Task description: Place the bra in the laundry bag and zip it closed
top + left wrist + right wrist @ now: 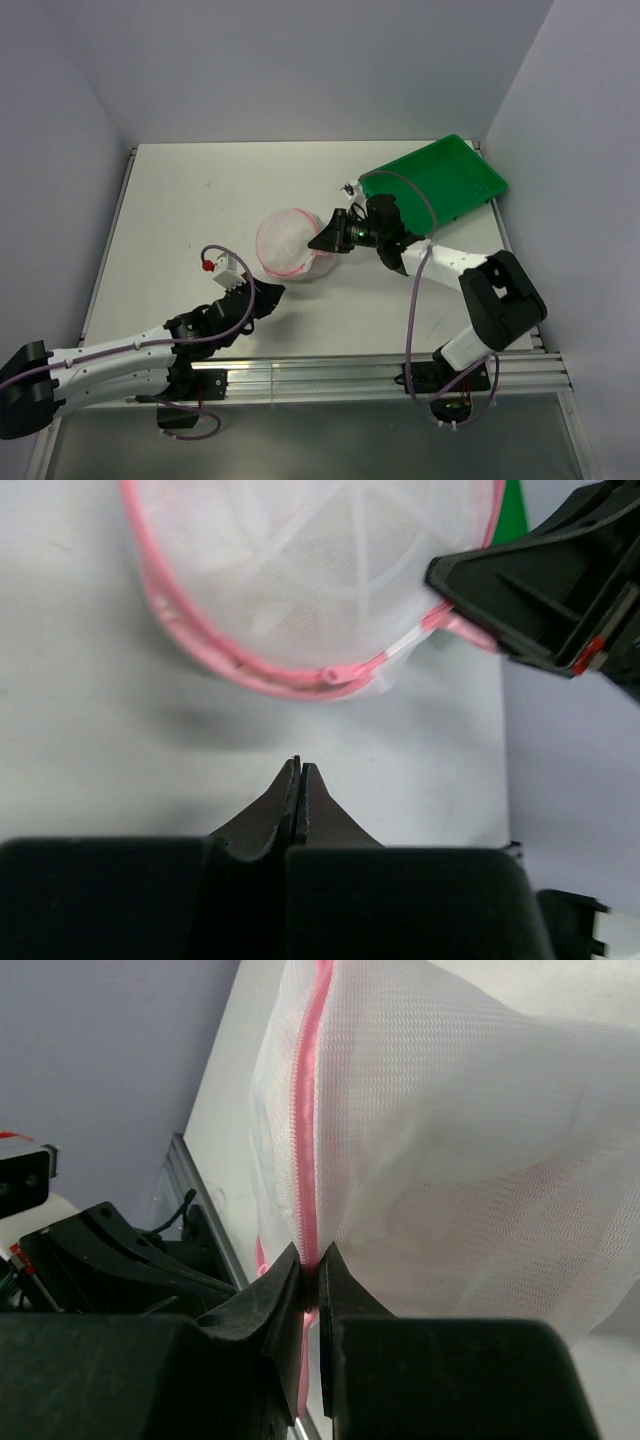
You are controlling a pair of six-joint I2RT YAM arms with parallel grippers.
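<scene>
Mesh pouch, i.e. laundry bag (290, 242), sits rounded and ball-like approx. mid tabletop (180, 210), white see-through netting w/ pink zipper rim (309, 1110) running round it. Thru the mesh only pale folds show; what's inside can't be told. Whether the zip is closed all the way round can't be told either. Right claw (330, 237) is at bag's right side, jaws nearly together and pinched on the pink rim; right wrist view shows both black tips pressed against the zipper tape, netting bulging above them. Left wrist view shows that same claw gripping the rim's right end, next to a short white strip and a small pink loop on the zipper. Left claw (268, 293) is at bag's near-left side, close but apart from it, jaws pressed fully together w/ nothing between, tips pointing toward the pink rim over bare tabletop. Left arm stretches low from the bottom-left corner; right arm bends in from the bottom-right. Green tray (440, 180) lies at the far-right corner, behind right arm, near the bag but not touching it.
</scene>
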